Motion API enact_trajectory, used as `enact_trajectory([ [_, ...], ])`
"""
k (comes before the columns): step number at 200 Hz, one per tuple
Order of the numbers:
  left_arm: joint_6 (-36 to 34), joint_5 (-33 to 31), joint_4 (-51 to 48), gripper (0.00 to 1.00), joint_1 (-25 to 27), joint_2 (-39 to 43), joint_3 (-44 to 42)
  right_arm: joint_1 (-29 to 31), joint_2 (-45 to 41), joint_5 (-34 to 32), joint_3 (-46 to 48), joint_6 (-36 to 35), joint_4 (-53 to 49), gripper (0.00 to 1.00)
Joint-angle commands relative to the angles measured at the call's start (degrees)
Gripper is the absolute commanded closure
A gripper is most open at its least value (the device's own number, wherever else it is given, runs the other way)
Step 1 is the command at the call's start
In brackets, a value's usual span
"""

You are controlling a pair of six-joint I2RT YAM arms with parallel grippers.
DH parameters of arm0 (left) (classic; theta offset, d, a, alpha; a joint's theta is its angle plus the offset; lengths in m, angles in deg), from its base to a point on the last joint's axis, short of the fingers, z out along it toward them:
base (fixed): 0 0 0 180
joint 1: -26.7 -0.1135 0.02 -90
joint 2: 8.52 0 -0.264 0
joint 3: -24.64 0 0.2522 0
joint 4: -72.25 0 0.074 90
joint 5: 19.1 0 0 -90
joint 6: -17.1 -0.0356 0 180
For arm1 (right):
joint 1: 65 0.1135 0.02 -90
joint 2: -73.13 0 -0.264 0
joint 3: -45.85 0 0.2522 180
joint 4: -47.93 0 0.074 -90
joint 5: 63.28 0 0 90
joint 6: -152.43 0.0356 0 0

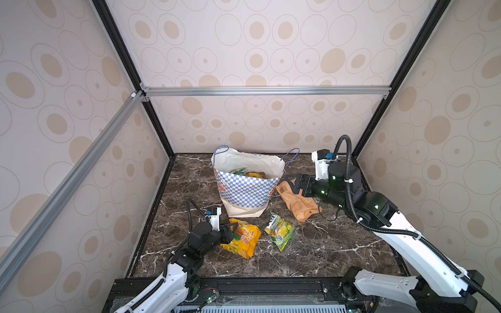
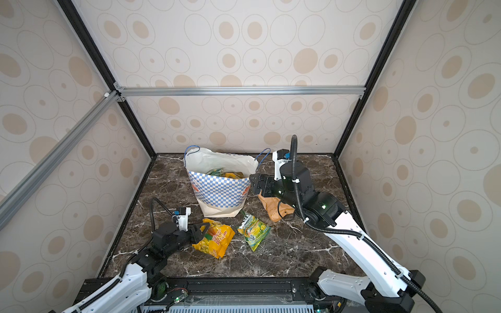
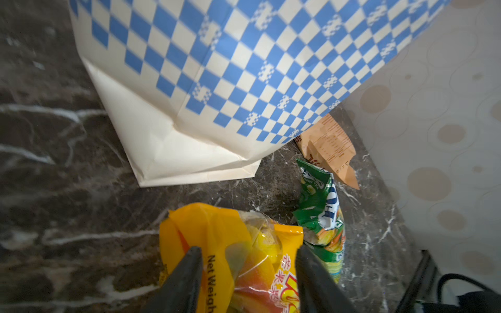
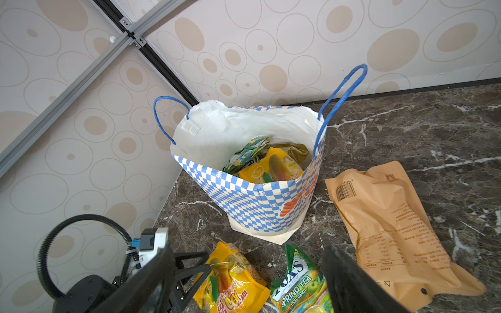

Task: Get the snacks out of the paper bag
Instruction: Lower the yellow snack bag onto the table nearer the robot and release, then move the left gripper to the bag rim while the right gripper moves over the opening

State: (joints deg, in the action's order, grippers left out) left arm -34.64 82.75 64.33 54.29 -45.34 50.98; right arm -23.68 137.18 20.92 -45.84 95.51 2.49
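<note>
Paper bag [image 1: 244, 192] upright at twelve o'clock, packets [image 4: 271, 168] inside, left gripper [image 1: 231, 233] jaws parted over yellow packet [image 1: 244, 242] at seven, right gripper [image 1: 292, 184] spread wide, empty, above tan pouch [image 1: 301, 207] at four

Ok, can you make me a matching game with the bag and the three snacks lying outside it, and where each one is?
Things:
1. paper bag
2. tan pouch
3. green packet
4. yellow packet

Places:
A. lying between the yellow packet and the tan pouch
B. at the left gripper, whose jaws stand open
C. standing upright, with snacks inside
D. lying flat beside the bag, on the right arm's side

Pairs: 1-C, 2-D, 3-A, 4-B
</note>
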Motion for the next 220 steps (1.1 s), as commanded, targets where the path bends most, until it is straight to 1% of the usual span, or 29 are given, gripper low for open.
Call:
enact_trajectory([
  [1, -3.44, -5.58, -6.45, 0.18, -0.19, 1.13, 7.92, 0.53, 0.82, 0.58, -1.13, -0.71, 0.51, 0.11],
  [16, -5.50, -8.82, -13.00, 0.11, -0.18, -0.06, 14.40, 0.56, 1.92, 1.87, -2.75, -1.85, 0.27, 0.11],
  [42, -8.00, -13.33, -25.14, 0.11, -0.18, -6.18, 29.98, 0.52, 6.44, 6.08, -9.54, -5.67, -3.11, 0.11],
  [55, -9.78, -12.99, -29.80, 0.11, -0.20, -10.71, 38.30, 0.52, 9.94, 8.42, -14.72, -7.59, -6.43, 0.11],
  [72, -11.36, -13.16, -35.46, 0.12, -0.18, -17.68, 48.80, 0.52, 16.16, 12.05, -24.14, -10.40, -12.55, 0.11],
  [91, -12.15, -16.89, -42.35, 0.14, -0.26, -26.44, 61.80, 0.52, 24.85, 14.31, -36.92, -12.86, -21.41, 0.12],
  [107, -14.21, -20.07, -46.51, 0.14, -0.57, -33.87, 72.52, 0.44, 32.73, 14.19, -48.47, -14.68, -28.77, 0.12],
  [122, -16.29, -22.45, -47.81, 0.14, -1.38, -39.79, 79.31, -0.43, 40.21, 15.92, -59.38, -15.89, -34.08, 0.12],
  [133, -17.90, -22.01, -48.17, 0.14, -2.81, -43.93, 83.70, -1.57, 45.30, 18.34, -65.72, -15.35, -36.29, 0.12],
  [145, -19.12, -21.92, -49.13, 0.14, -4.73, -48.34, 88.07, -2.89, 50.24, 21.08, -70.54, -14.08, -37.38, 0.12],
  [163, -21.06, -20.66, -50.78, 0.13, -6.82, -54.23, 94.05, -3.77, 54.57, 22.36, -73.53, -13.13, -36.78, 0.12],
  [182, -22.60, -15.37, -53.05, 0.13, -8.71, -58.43, 98.51, -4.10, 56.75, 21.73, -72.67, -12.99, -35.23, 0.12],
  [193, -23.05, -13.74, -54.30, 0.13, -9.78, -60.56, 100.69, -4.25, 57.73, 21.84, -71.82, -12.72, -34.43, 0.13],
  [204, -23.86, -14.09, -55.48, 0.13, -10.40, -62.32, 102.30, -4.41, 58.97, 22.29, -71.53, -12.27, -34.07, 0.14],
  [220, -24.99, -17.20, -56.21, 0.13, -10.79, -64.03, 103.71, -4.43, 60.86, 23.23, -71.48, -12.15, -34.21, 0.14],
])
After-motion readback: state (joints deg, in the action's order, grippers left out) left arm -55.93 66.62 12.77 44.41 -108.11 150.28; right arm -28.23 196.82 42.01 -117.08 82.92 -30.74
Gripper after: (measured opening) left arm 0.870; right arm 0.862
